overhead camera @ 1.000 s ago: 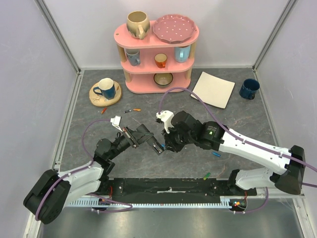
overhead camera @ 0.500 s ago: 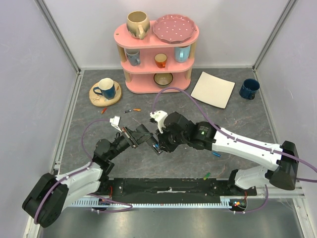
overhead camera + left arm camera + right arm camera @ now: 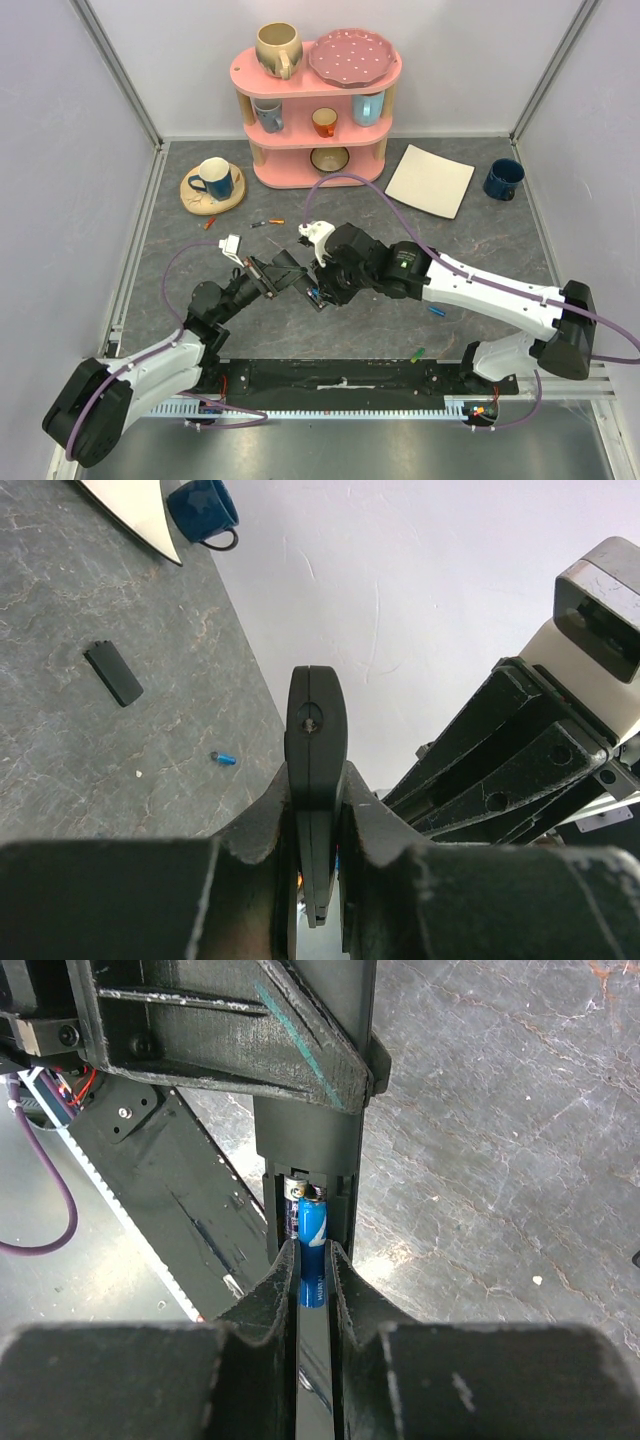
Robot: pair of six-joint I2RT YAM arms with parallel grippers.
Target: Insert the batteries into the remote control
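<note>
My left gripper (image 3: pixel 287 279) is shut on the remote control (image 3: pixel 313 293), a slim black bar held above the middle of the table. It shows edge-on between the fingers (image 3: pixel 258 825) in the left wrist view. My right gripper (image 3: pixel 312 1252) is shut on a blue battery (image 3: pixel 311 1222), whose tip sits inside the remote's open compartment (image 3: pixel 308 1175). A dark battery (image 3: pixel 295 1203) lies in the slot beside it. Loose batteries lie on the table: blue (image 3: pixel 436 310), green (image 3: pixel 417 353), orange (image 3: pixel 273 222) and red (image 3: pixel 209 224).
The black battery cover (image 3: pixel 113 673) lies on the table near the loose blue battery (image 3: pixel 224 758). At the back stand a pink shelf (image 3: pixel 318 150) with crockery, a white square plate (image 3: pixel 430 180), a blue mug (image 3: pixel 503 179), and a mug on a wooden coaster (image 3: pixel 213 180).
My right arm has shifted left, bringing the blue battery up to the remote's end. The left arm and remote have barely moved.
</note>
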